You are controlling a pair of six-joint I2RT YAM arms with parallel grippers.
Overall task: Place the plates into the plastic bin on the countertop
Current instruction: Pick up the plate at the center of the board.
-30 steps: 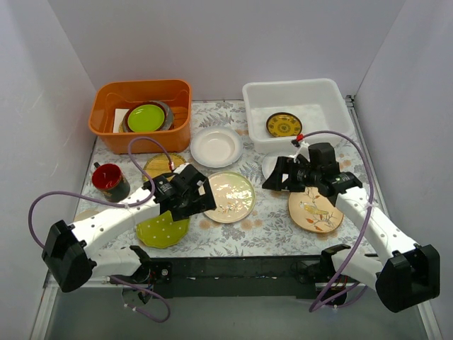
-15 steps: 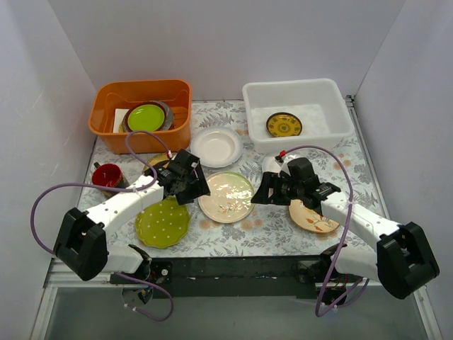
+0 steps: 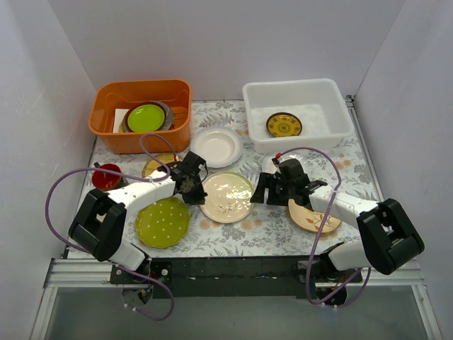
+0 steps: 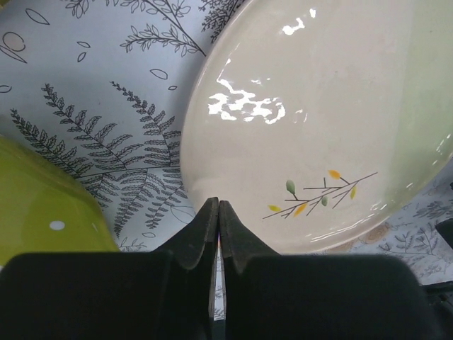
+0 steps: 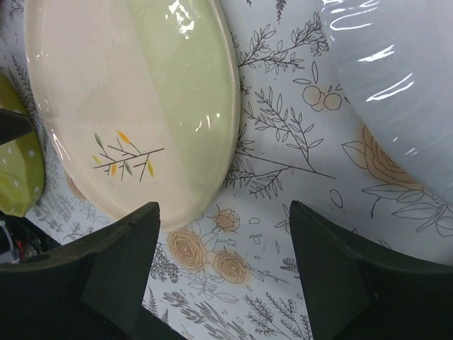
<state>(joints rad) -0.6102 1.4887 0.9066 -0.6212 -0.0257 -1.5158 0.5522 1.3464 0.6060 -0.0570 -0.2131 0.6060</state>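
Observation:
A pale green plate (image 3: 228,196) with a twig print lies in the middle of the countertop (image 3: 248,230). My left gripper (image 3: 197,192) is shut, fingertips together at that plate's left rim (image 4: 212,177), nothing between them (image 4: 218,205). My right gripper (image 3: 259,194) stands open just off the plate's right edge (image 5: 212,142), spanning bare countertop (image 5: 223,237). Around them lie a dotted lime plate (image 3: 162,222), a white plate (image 3: 216,146), a cream floral plate (image 3: 316,215), a half-hidden straw-yellow plate (image 3: 156,166) and another white plate (image 5: 396,78). The plastic bin (image 3: 333,99) holds a mustard plate (image 3: 284,125).
An orange tub (image 3: 140,95) at the back left holds a plain lime plate on grey dishes. A red mug (image 3: 106,176) stands by my left forearm. Purple cables loop over both arms. White walls close in three sides.
My left gripper swung toward the pale green plate's left rim and went from open to shut. My right arm dropped and moved left to the plate's right edge, still open.

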